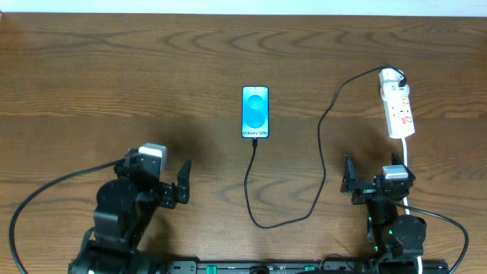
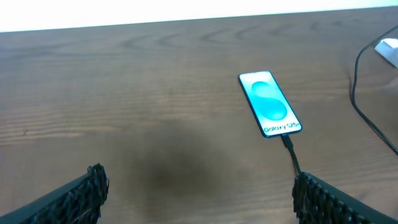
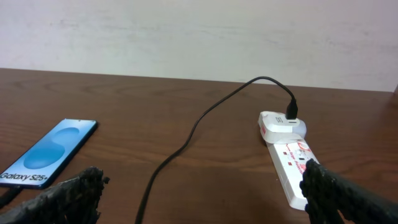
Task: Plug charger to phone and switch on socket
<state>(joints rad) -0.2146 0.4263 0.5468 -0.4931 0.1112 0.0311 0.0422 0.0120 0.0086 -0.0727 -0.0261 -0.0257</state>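
Note:
The phone (image 1: 255,113) lies face up mid-table, its blue screen lit, and shows as well in the left wrist view (image 2: 270,104) and the right wrist view (image 3: 46,152). The charger (image 1: 319,144), a thin black cable, has its tip (image 2: 287,142) at the phone's bottom edge, seemingly plugged in. It loops toward me, then runs up to the far end of the socket (image 1: 398,106), a white strip with red markings (image 3: 292,158). My left gripper (image 1: 169,181) (image 2: 200,186) is open and empty, near-left of the phone. My right gripper (image 1: 373,176) (image 3: 202,183) is open and empty, just short of the socket.
The socket's white cord (image 1: 409,156) runs toward me past the right arm. The charger's loop (image 1: 262,224) lies on the wooden table (image 1: 91,84) between the two arms. A pale wall (image 3: 186,31) stands behind the table's far edge.

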